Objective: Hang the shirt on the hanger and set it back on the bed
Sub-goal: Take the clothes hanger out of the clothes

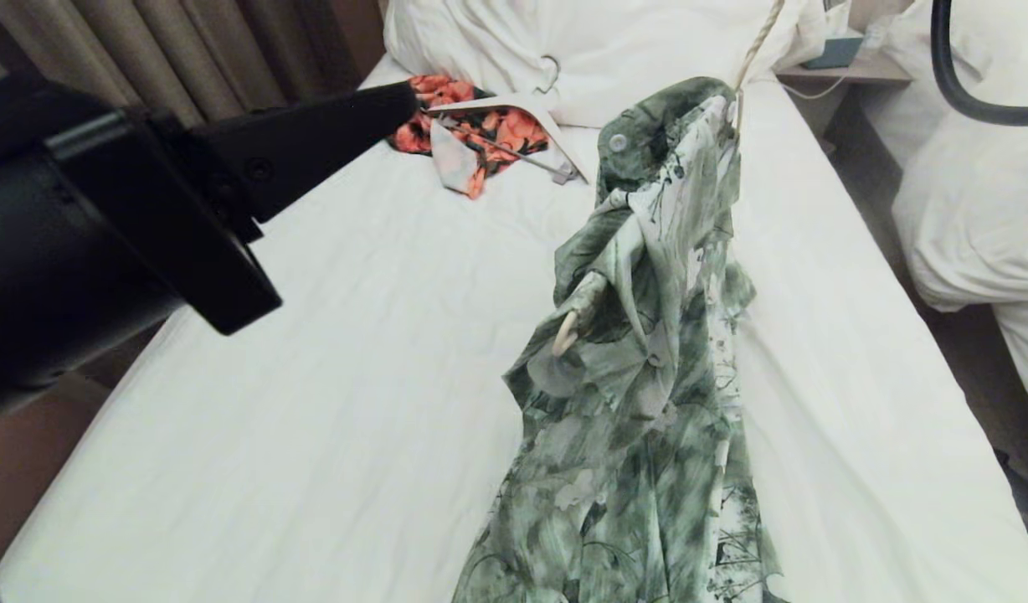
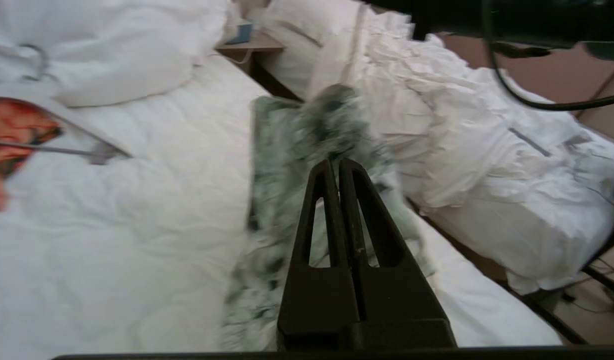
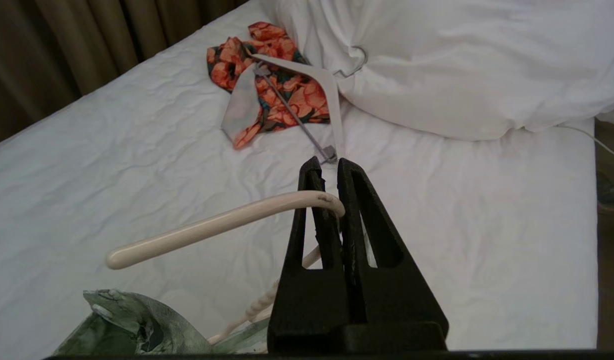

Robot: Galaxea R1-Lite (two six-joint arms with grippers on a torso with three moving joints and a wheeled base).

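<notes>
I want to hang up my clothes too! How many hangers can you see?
2. The cream hanger is held up over the bed in the right tool, with the green shirt draped on it. The white hanger lies on the orange garment near the duvet.

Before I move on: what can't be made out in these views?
- Shirt hem: cut off by the head view's bottom edge.
- Hanger shoulders: mostly buried in fabric, one tip showing.
- Right gripper: outside the head view.
- Shirt in the left wrist view: blurred behind the shut left gripper.
</notes>
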